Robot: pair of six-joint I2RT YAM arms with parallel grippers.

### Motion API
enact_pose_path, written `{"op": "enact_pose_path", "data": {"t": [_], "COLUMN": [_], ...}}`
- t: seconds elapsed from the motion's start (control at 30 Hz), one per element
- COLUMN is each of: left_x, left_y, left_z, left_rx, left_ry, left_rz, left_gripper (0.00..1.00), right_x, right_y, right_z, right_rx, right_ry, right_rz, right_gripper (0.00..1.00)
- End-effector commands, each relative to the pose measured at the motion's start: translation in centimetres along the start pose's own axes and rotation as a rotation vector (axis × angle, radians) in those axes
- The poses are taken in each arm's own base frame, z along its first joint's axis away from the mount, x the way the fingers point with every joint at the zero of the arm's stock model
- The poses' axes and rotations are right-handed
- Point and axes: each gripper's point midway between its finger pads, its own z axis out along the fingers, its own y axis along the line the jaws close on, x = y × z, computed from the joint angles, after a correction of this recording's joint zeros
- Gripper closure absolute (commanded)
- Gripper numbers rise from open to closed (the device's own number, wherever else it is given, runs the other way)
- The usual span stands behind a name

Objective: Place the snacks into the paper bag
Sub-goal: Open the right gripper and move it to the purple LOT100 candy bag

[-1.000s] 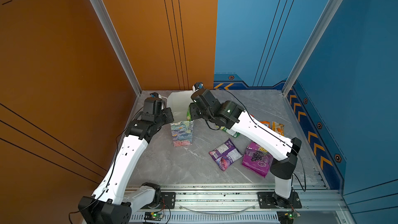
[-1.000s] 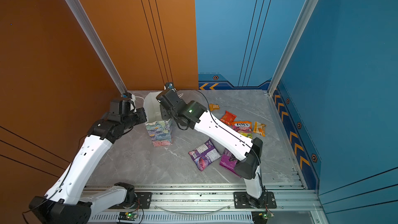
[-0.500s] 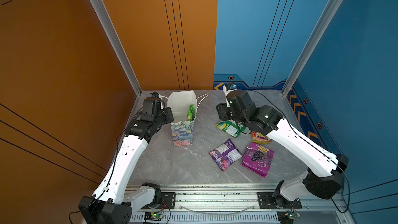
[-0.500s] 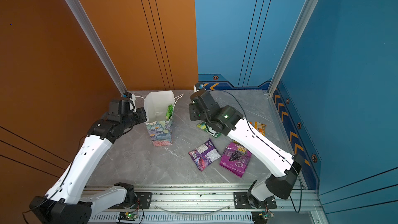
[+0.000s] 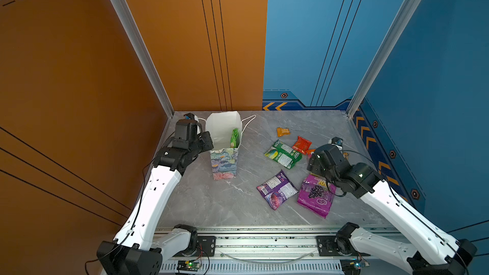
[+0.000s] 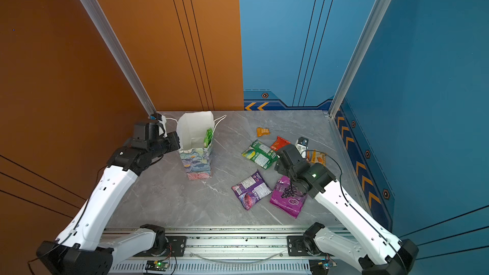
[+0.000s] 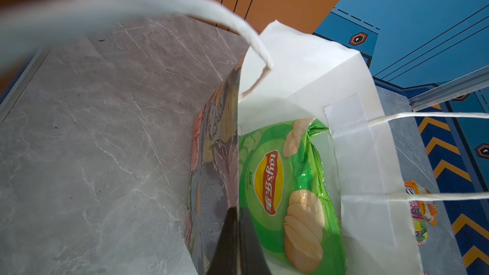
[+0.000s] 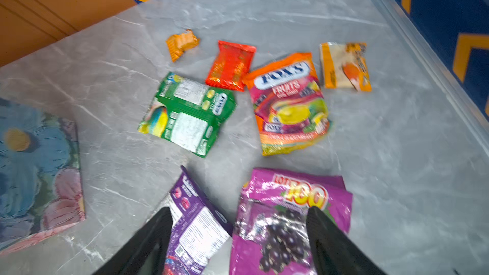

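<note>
The left fingers (image 7: 225, 247) pinch the rim of the floral paper gift bag (image 5: 225, 165), standing on the grey marbled worktop (image 5: 211, 207) with one green crisp packet (image 7: 285, 194) inside; the right fingers (image 8: 330, 242), spread and empty, hover over the magenta grape packet (image 8: 291, 199), best lowered astride one edge, clear of the purple packet (image 8: 195, 223) alongside.

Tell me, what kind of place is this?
Probably a robot test booth: orange and blue panel walls, two robot arms on a metal rail, and a table with snacks and a bag.
</note>
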Motion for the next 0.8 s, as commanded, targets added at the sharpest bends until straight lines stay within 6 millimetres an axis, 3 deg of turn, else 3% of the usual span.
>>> {"op": "enact_pose_path", "data": {"t": [0.0, 0.1, 0.27, 0.4, 0.77], "left_x": [-0.4, -0.3, -0.4, -0.5, -0.7], "left_y": [0.2, 0.3, 0.3, 0.5, 0.8], "left_z": [0.2, 0.4, 0.2, 0.2, 0.2], "left_rx": [0.003, -0.001, 0.006, 0.001, -0.008], "left_ry": [-0.018, -0.011, -0.016, -0.018, -0.023], "left_rz": [-0.002, 0.002, -0.001, -0.005, -0.004], "left_gripper": [1.00, 1.00, 1.00, 1.00, 1.00], "right_x": [3.1, 5.8, 7.2, 9.4, 14.8], "right_y": [-2.7, -3.9, -7.7, -9.1, -4.9], "right_z": [0.7, 1.0, -0.2, 0.7, 4.7], "right_rx": [0.071, 0.128, 0.265, 0.282, 0.079], "right_ry": [0.078, 0.156, 0.099, 0.117, 0.263], "right_rz": [0.120, 0.128, 0.144, 0.200, 0.342], "right_gripper": [0.10, 0.10, 0.01, 0.00, 0.00]}}
